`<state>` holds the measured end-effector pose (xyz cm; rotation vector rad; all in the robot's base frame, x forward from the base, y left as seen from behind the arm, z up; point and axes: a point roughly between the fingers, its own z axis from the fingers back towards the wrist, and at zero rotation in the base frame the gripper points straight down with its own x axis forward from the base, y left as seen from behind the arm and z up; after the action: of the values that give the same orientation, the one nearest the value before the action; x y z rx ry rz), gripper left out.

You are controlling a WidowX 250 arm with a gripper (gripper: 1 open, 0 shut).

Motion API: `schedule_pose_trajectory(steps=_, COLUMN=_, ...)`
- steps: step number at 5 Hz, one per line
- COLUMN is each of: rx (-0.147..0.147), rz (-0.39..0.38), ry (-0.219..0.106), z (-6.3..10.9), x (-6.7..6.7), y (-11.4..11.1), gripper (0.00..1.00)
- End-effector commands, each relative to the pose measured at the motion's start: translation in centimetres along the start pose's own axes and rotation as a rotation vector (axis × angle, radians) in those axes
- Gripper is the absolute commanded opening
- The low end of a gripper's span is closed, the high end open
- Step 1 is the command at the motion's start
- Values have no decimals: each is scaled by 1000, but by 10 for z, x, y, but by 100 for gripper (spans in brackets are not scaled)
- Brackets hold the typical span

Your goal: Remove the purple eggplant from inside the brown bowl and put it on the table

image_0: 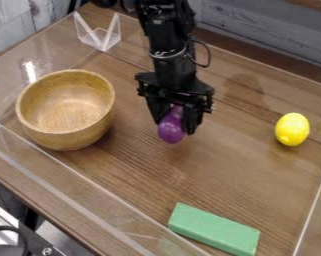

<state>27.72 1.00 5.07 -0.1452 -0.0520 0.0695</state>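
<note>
The purple eggplant (170,129) hangs upright between the black fingers of my gripper (172,126), which points straight down and is shut on it. Its lower end sits at or just above the table (123,180); I cannot tell whether it touches. The brown bowl (67,108) stands to the left of the gripper, apart from it, with nothing visible inside. The arm rises behind the gripper toward the top of the view.
A yellow lemon (292,129) lies at the right. A flat green block (214,229) rests near the front edge. Low clear acrylic walls (69,175) border the tabletop, and a clear stand (99,32) sits at the back left.
</note>
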Motion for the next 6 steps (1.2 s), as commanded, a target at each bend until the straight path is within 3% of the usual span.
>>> schedule_pose_trajectory(steps=1, rx=0, rz=4, ry=-61, z=12, x=11, y=2, gripper=0)
schedule_pose_trajectory(steps=4, rx=6, rz=1, ry=-55, z=2, x=7, y=2, gripper=0)
schedule_pose_trajectory(steps=5, rx=14, rz=-3, ry=-44, z=-4, x=4, y=0, gripper=100)
schedule_pose_trajectory(steps=6, rx=0, rz=8, ry=-51, z=11, x=5, y=-1, gripper=100)
